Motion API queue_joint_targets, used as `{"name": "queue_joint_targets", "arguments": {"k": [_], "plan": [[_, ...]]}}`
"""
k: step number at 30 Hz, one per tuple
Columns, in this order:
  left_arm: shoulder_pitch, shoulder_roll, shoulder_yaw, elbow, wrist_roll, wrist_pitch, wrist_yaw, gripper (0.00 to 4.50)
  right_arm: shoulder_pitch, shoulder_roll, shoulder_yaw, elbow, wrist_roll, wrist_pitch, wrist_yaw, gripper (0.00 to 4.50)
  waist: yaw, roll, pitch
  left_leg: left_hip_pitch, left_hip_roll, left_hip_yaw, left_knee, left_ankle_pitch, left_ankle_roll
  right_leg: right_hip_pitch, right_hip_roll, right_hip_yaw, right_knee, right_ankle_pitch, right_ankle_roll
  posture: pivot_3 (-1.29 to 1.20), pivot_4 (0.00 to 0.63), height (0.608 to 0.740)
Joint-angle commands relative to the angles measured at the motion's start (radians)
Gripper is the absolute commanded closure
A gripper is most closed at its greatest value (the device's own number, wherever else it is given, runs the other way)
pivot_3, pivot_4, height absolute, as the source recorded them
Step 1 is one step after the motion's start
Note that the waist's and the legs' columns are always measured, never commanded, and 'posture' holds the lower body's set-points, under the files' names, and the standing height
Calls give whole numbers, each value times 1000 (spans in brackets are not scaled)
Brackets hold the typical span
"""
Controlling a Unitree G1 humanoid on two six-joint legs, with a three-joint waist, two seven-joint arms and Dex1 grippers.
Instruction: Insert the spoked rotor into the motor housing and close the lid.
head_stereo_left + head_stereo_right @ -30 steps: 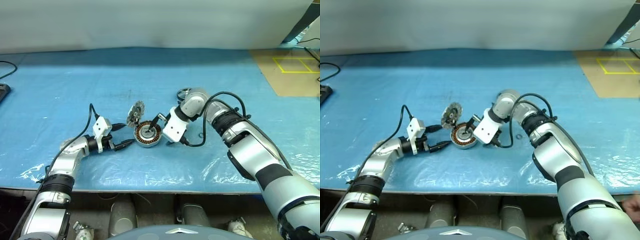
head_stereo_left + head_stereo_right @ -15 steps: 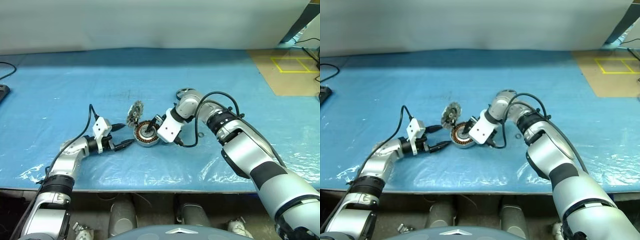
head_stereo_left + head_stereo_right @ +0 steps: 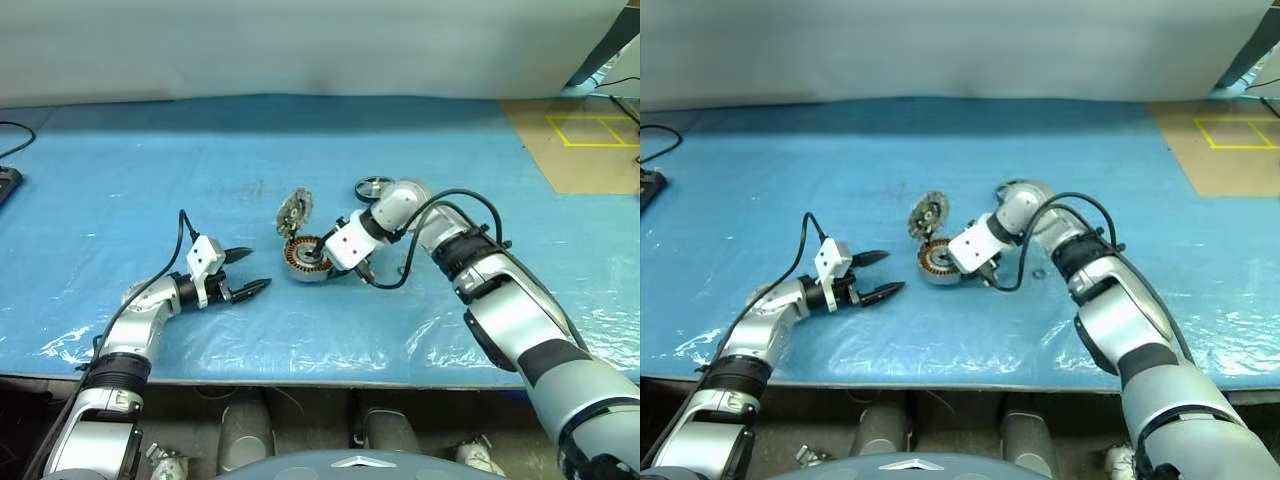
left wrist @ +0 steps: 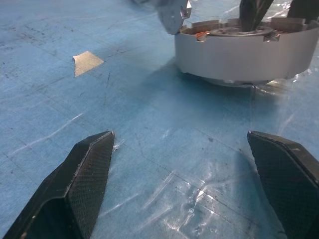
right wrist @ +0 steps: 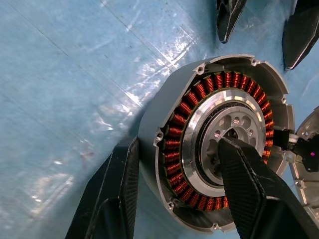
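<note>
- Tool work first: the right tool (image 3: 335, 252) straddles the near wall of the motor housing (image 3: 308, 258), one black finger outside the silver wall and the other reaching down into the hub, as the right wrist view shows; it grips the housing by that wall.
- Left tool (image 3: 246, 270) hovers low over the tabletop (image 3: 150, 180), spread wide with nothing between its fingers, a short way to the left of the housing and pointing toward it.
- Housing sits on the blue covering near the middle of the tabletop, its ring of copper windings and metal hub fully exposed, with no wheel seated inside.
- Lid (image 3: 296, 212) stands raised and tilted at the housing's far-left edge, joined there, its patterned inner face showing; it is plainly not closed.
- Spoked rotor (image 3: 374, 187) lies flat on the covering beyond the right arm, apart from the housing and untouched by either tool.
- Judged from this layout, the task is at an early stage: the housing is open and held, but the rotor has yet to be picked up and dropped over the hub, and the lid has yet to be swung down.
</note>
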Motion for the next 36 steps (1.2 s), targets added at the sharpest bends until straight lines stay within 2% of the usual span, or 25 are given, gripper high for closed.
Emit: {"name": "queue_joint_targets", "arguments": {"k": [1,4,12,20,24,27,32,36], "plan": [[16,1,-6,2,9,7,5,0,93,-49,-10,-267,28,276,58,2493,0,0,0,0,0,0,0,0,0,0,0,0,0,0,0,0,150,740],[22,6,-4,-4,10,9,6,0,158,-39,-25,-452,49,517,24,2493,0,0,0,1,0,0,-2,0,0,0,0,0,-1,0,0,0,150,740],[89,36,5,-110,-3,53,16,0,160,58,-53,-573,95,1018,-71,2493,-3,0,0,3,0,0,-5,1,-2,0,0,2,-3,0,0,0,150,740],[134,68,18,-197,-19,109,34,0,151,94,-23,-573,128,1145,-149,2493,-4,0,0,3,-1,1,-13,3,-5,0,1,1,-14,0,1,0,150,740],[133,72,17,-207,-23,121,42,0,143,91,-14,-582,147,1158,-169,1073,-4,0,0,3,-1,1,-15,2,-6,0,1,0,-13,1,2,0,150,740],[127,71,16,-202,-22,121,44,0,119,96,-47,-637,229,1290,-150,29,-3,0,0,3,-1,1,-15,2,-6,0,1,0,-14,1,2,0,150,740],[101,69,10,-179,-20,120,41,0,44,92,-148,-684,407,1537,-143,7,-1,0,0,3,-1,1,-14,2,-6,0,1,0,-13,1,2,0,150,740],[80,71,6,-159,-20,115,31,0,12,59,-217,-717,517,1646,-164,7,2,0,0,3,-2,1,-13,2,-6,1,1,0,-13,1,2,0,150,740]]}}
